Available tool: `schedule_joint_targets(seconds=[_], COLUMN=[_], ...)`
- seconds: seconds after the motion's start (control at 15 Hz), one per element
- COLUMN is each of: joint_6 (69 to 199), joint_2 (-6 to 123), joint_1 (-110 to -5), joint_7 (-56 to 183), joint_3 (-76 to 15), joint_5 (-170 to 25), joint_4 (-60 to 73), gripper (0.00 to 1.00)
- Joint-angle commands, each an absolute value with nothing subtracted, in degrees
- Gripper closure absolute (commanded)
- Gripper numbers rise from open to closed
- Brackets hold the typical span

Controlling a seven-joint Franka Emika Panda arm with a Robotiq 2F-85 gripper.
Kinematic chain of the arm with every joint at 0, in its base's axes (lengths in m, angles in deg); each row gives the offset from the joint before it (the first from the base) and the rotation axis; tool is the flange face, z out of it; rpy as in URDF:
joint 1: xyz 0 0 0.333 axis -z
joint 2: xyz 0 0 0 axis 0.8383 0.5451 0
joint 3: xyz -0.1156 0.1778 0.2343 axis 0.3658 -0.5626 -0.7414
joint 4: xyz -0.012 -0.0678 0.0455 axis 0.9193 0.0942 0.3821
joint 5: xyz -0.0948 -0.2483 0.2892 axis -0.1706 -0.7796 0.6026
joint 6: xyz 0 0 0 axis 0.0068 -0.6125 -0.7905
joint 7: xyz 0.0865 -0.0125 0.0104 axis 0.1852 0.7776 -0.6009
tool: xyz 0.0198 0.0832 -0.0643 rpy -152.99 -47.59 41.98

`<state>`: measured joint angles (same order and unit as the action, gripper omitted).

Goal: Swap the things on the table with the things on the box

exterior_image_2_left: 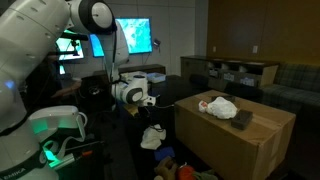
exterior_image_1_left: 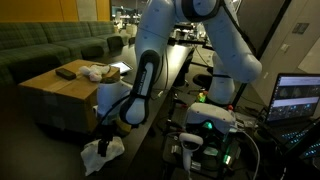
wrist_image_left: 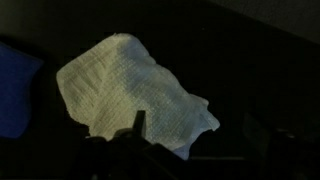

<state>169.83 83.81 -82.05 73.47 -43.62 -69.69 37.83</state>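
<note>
One white cloth point(wrist_image_left: 130, 90) lies under the released tool point(exterior_image_1_left: 104, 132) — long axis descending left to right, wrist view.

Two white cloths point(exterior_image_2_left: 153, 136); one dark flat item point(exterior_image_2_left: 243, 119), possibly wallet; one cardboard box point(exterior_image_2_left: 245, 145).

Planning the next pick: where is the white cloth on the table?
The white cloth lies on the black table directly under the open tool, beside the cardboard box, in both exterior views.

Dim, grainy room with glow from screens point(exterior_image_2_left: 135, 37) (laptop point(exterior_image_1_left: 297, 97) too), wrist view murky, soft, dark-cornered.
</note>
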Motion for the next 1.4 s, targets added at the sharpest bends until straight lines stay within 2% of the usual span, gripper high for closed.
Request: schedule_joint_targets(seconds=[0.0,1.33], joint_6=[172.0,171.5], joint_2=[86.4,98.4], joint_1=[-80.7,-78.7], joint_7=[72.7,71.3], joint_3=[-44.4,-40.1], joint_5=[-67.6,-68.3], joint_4=[35.8,26.2], gripper=[0.0,0.0])
